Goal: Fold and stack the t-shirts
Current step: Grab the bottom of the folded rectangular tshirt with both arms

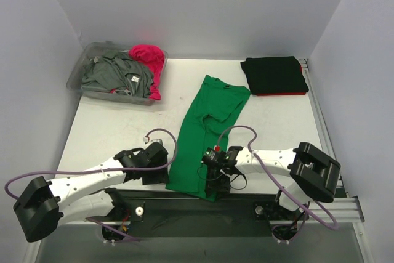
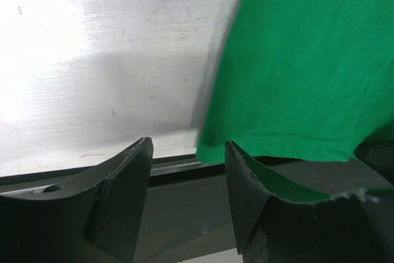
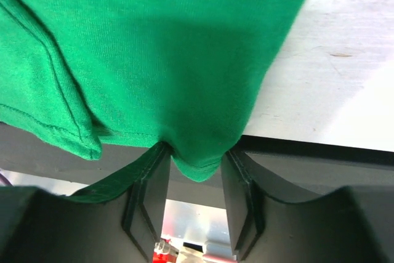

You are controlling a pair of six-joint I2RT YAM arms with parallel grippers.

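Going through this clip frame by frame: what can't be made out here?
- Right gripper: whether it grips the green t-shirt; right wrist view, bunched cloth fills the gap between its fingers.
- Grey t-shirt and pink t-shirt: their full shape; top view, crumpled together in the bin.
- Black t-shirt: how it is folded; top view, too dark and small.

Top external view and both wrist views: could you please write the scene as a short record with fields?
green t-shirt: lying lengthwise mid-table, near hem over the near edge
black t-shirt: folded, far right corner
grey t-shirt: crumpled in the clear bin
pink t-shirt: crumpled at the bin's right end, draping over
left gripper: open, at the green hem's left corner
right gripper: jaws either side of the hem's right corner; grip uncertain
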